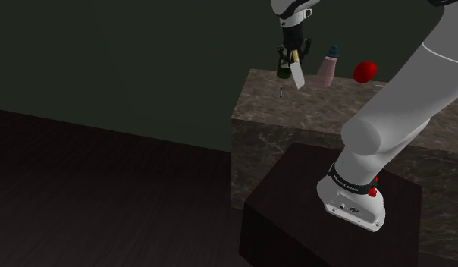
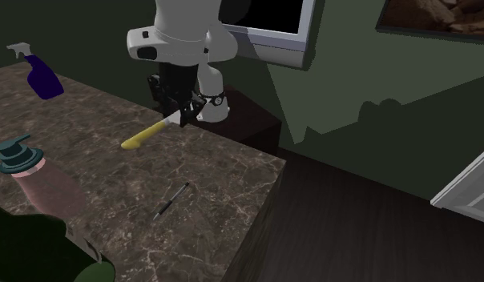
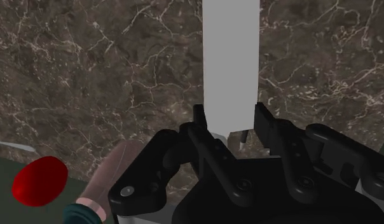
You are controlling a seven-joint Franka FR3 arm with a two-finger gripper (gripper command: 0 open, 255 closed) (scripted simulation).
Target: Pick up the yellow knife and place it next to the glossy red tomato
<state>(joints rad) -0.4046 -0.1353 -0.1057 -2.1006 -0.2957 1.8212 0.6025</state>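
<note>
Clamping our claw (image 1: 293, 56) on the yellow-handled knife (image 1: 298, 76), we hold it over the marbled worktop (image 1: 326, 106), well apart from the red tomato (image 1: 364, 72).

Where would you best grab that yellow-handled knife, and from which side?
Take the knife near its middle, where the yellow handle meets the pale blade, with the fingers closing across its width from above. It is long and thin, so a hold there likely balances it. The gripper clasps it about there.
</note>
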